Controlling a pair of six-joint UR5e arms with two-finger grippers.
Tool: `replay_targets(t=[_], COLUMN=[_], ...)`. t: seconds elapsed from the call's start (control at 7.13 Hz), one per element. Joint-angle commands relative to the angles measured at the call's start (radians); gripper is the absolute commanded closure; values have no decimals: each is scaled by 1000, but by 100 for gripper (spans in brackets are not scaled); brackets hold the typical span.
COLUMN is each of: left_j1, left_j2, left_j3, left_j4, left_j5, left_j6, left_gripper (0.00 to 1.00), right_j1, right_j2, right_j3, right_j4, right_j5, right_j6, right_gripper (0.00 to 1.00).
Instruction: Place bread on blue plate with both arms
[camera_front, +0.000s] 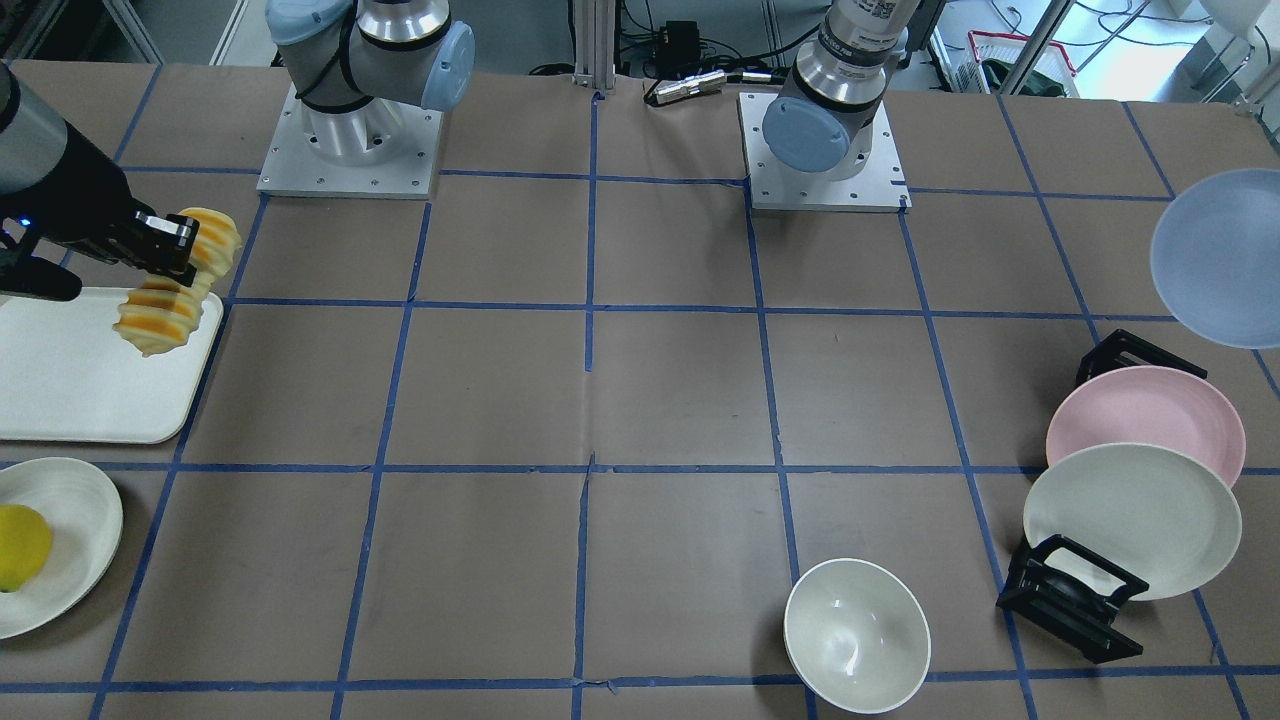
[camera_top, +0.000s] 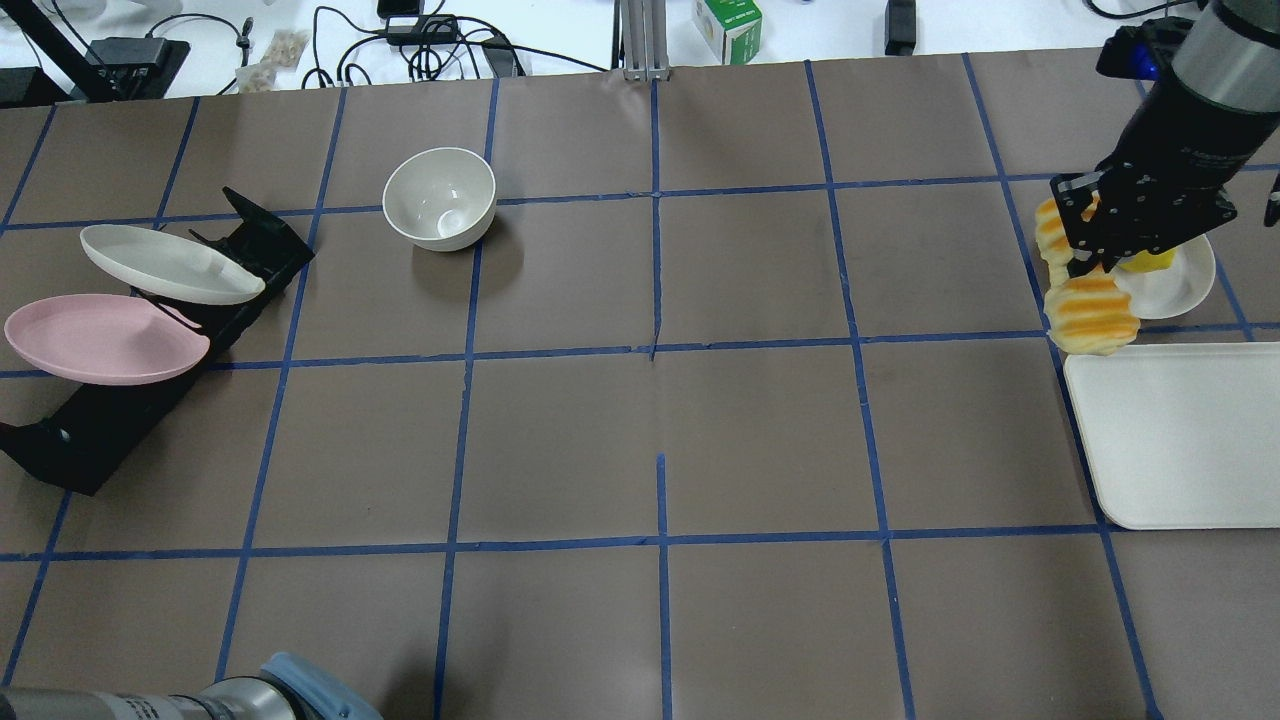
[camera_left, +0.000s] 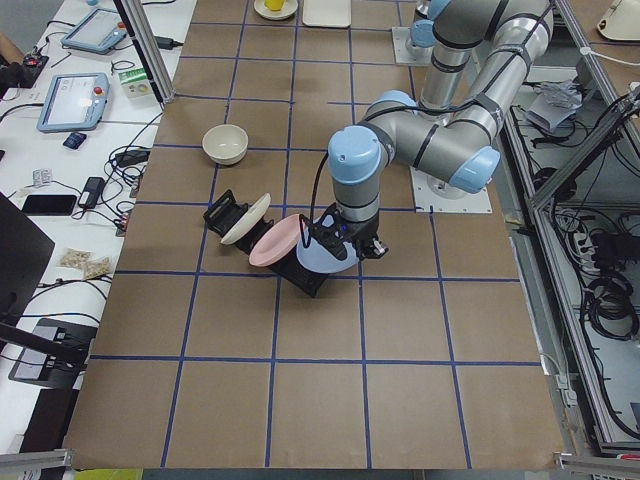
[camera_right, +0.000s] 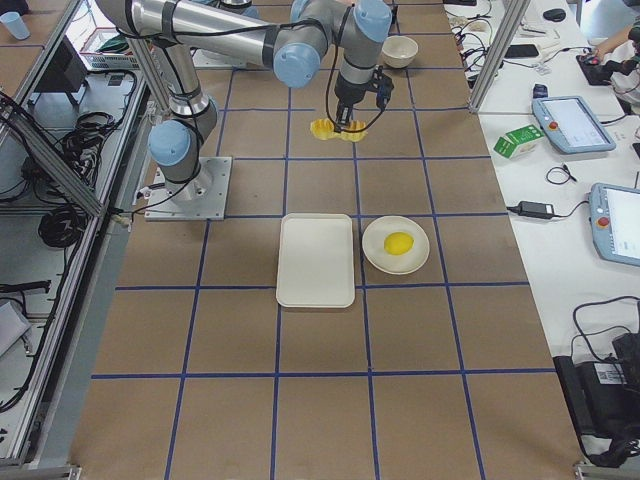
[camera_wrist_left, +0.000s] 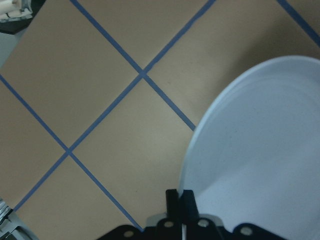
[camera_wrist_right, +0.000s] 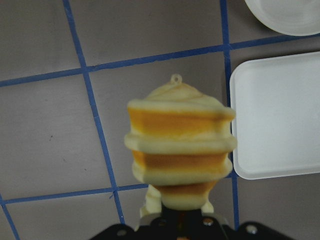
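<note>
Your right gripper (camera_front: 176, 247) has its jaws clamped across the middle of the bread (camera_front: 160, 318), a ridged loaf of pale yellow segments with orange-brown tops. Both ends stick out past the jaws. The loaf hangs in the air by the corner of the smooth white tray (camera_front: 60, 385). Your left gripper (camera_wrist_left: 180, 202) has its jaws nearly together, pinching the rim of the blue plate (camera_wrist_left: 260, 150), which is round, shallow and matte. The plate is held off the table just beside the black rack (camera_front: 1070, 600), where the pink plate (camera_front: 1145, 420) and cream plate (camera_front: 1130, 520) lean.
</note>
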Motion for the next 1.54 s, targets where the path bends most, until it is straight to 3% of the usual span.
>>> replay_targets(t=[0.0,0.28,0.56,0.7,0.98,1.12,1.26,1.4], left_j1=[-125,-310,-547,-657,-832,-876,-919,-945], left_j2=[50,33,-6,-37,-92,-124,-154,-190], left_j3=[-11,-65,-140,-168,-278,-334,-362,-366], left_j4=[-58,-69,-34,24,273,417,478,501], left_j5=[-133,-210,-373,-385,-420,-492,-571,-578], left_j6=[97,88,18,-60,-119,-169,-202,-205], left_gripper=[100,100,100,100,100,100,100,100], right_j1=[56,105,111,113,114,114,114,114], right_j2=[-5,-2,-1,-2,2,2,5,4], right_j3=[0,1,9,11,12,12,12,12], right_j4=[0,-7,-10,-9,-9,-10,-10,0], right_j5=[0,2,3,5,5,3,5,3], right_j6=[9,72,72,72,72,72,72,72], right_gripper=[100,100,100,100,100,100,100,100])
